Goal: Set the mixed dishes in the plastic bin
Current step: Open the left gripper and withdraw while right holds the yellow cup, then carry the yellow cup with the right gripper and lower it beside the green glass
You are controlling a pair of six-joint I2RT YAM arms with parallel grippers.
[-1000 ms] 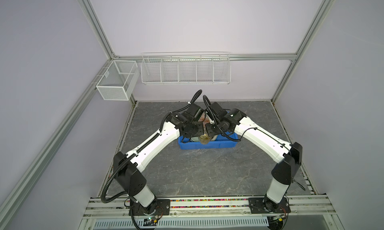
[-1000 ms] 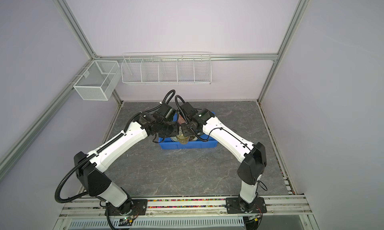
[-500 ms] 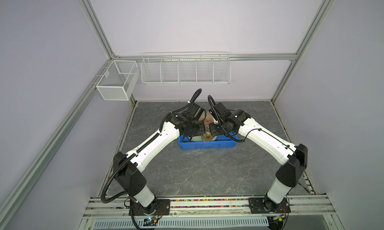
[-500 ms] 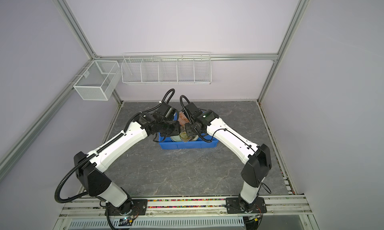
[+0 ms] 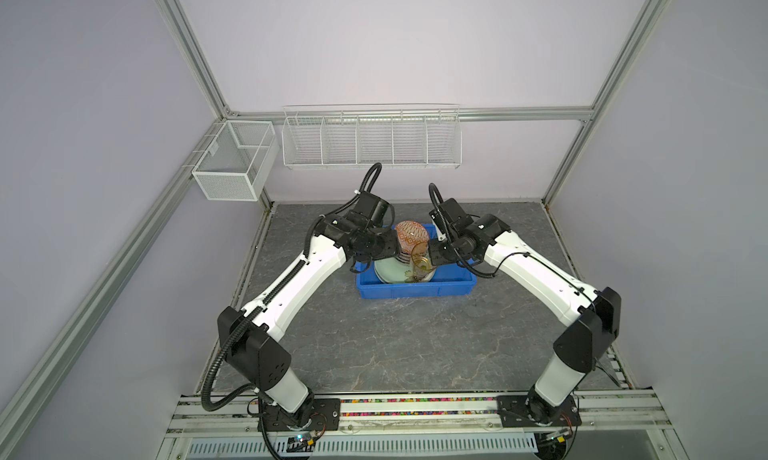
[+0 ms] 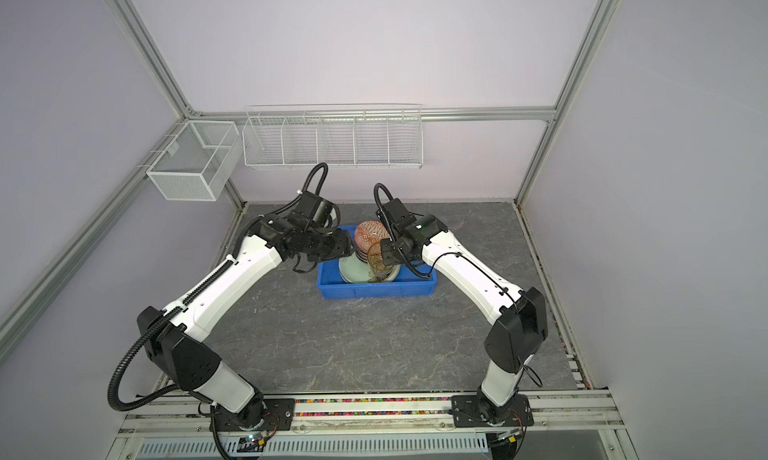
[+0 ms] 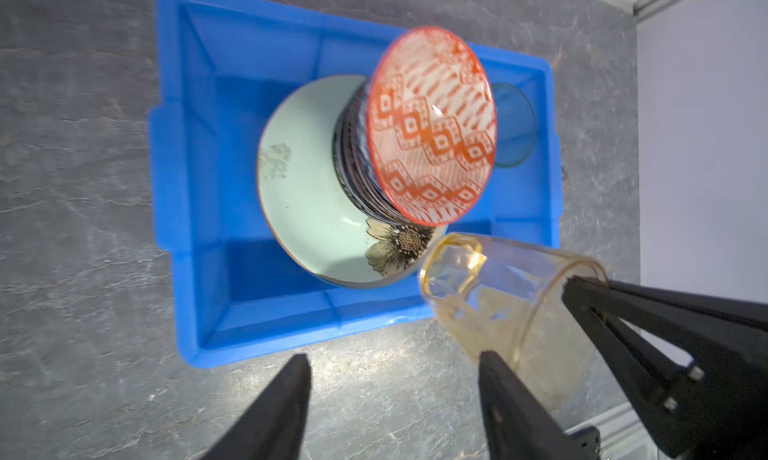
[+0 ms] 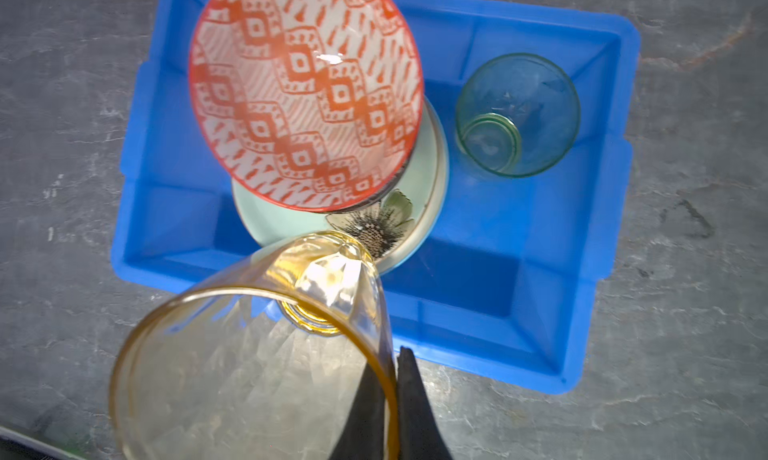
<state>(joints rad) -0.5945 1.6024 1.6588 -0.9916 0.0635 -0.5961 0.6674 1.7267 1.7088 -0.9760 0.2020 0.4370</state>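
Note:
The blue plastic bin holds a pale green flower plate. A stack of bowls stands on the plate, topped by a tilted red-patterned bowl. A green glass cup stands upright in the bin beside them. My right gripper is shut on the rim of a tilted amber cup above the bin's edge. My left gripper is open and empty, above the bin.
White wire baskets hang on the back and left frame. Grey stone-patterned floor surrounds the bin. Both arms meet over the bin from either side.
My left gripper's jaws have opened wide beside the bowl stack. The right arm has shifted slightly back and to the right with the amber cup.

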